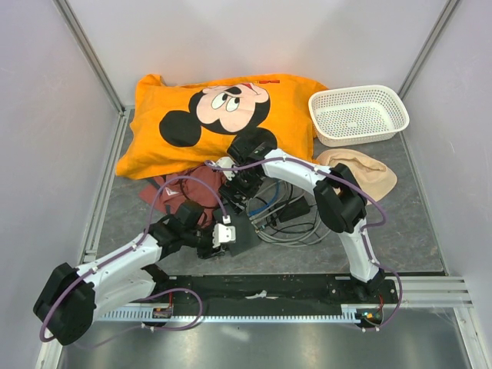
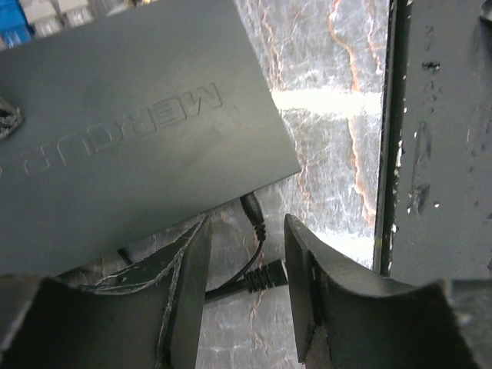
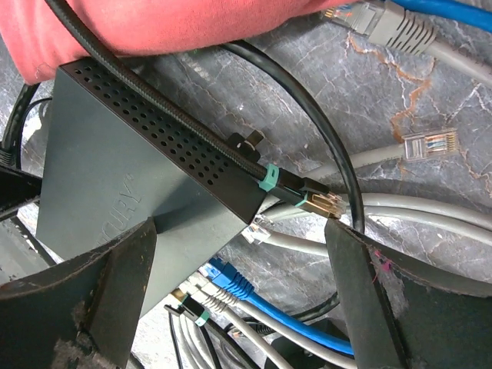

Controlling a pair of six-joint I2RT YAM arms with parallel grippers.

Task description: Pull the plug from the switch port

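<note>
The switch (image 1: 244,232), a flat dark grey box, lies mid-table beside a tangle of cables. Its port row (image 3: 201,286) faces my right gripper (image 3: 242,292), which is open wide around that end. A blue plug (image 3: 231,282), grey plugs (image 3: 206,296) and a black teal-banded plug (image 3: 184,307) sit in the ports. A gold-tipped black plug (image 3: 319,201) and a clear plug (image 3: 260,227) lie loose beside the box. My left gripper (image 2: 246,284) is at the opposite side of the switch (image 2: 131,131), jaws apart around a thin black power lead (image 2: 254,223), which it does not clamp.
An orange cartoon pillow (image 1: 223,115) lies at the back, with a white basket (image 1: 357,114) and a beige cloth (image 1: 361,169) to the right. A dark red cloth (image 1: 188,188) sits left of the switch. More loose network plugs (image 3: 430,144) lie on the table. A black rail (image 1: 269,288) runs along the near edge.
</note>
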